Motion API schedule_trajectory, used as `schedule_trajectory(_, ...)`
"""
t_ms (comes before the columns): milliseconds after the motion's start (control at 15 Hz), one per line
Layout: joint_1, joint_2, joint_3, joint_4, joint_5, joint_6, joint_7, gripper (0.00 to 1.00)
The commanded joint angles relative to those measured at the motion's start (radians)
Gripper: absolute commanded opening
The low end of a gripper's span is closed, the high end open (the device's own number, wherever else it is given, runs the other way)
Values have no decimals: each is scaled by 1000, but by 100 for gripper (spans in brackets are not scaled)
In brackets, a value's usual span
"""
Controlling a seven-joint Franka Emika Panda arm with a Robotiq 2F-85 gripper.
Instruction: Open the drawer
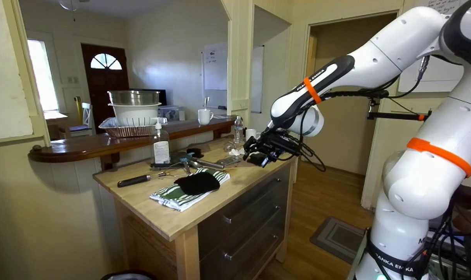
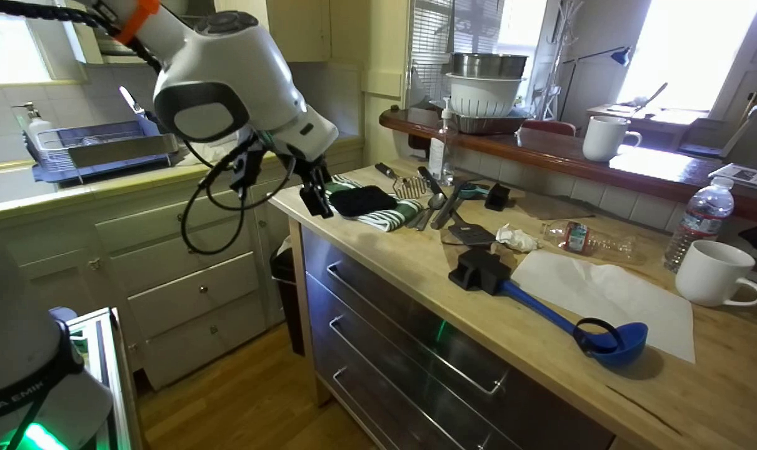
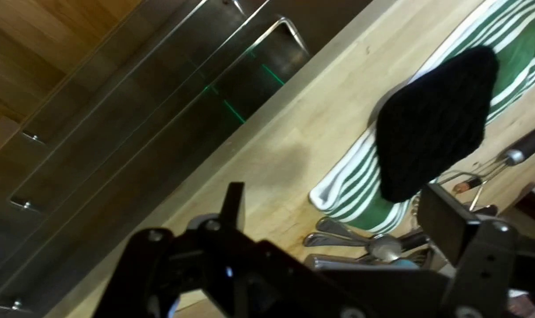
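The gripper holds its fingers wide apart over the wooden counter; a black pad lies on a green-and-white striped towel; metal cutlery lies just beside the towel; below the counter's edge is the drawer, its dark front (two green streaks glint there) bearing a bar handle.

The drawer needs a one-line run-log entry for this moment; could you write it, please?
drawer: shut; pincer: open, empty, clear of drawer; countertop: striped towel under black pad; pull: not yet begun
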Motion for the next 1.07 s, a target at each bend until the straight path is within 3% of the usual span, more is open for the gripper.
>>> schedule_trajectory(0, 103, 121, -144, 0, 278, 92, -157, 100)
schedule_trajectory(200, 138, 207, -231, -2, 517, 82, -333, 100)
schedule_trajectory(267, 99, 153, -184, -2, 396, 67, -250, 100)
schedule_trajectory(733, 99, 166, -185, 7, 411, 67, -274, 100)
schedule_trajectory(1000, 111, 216, -267, 14, 542, -2, -341, 100)
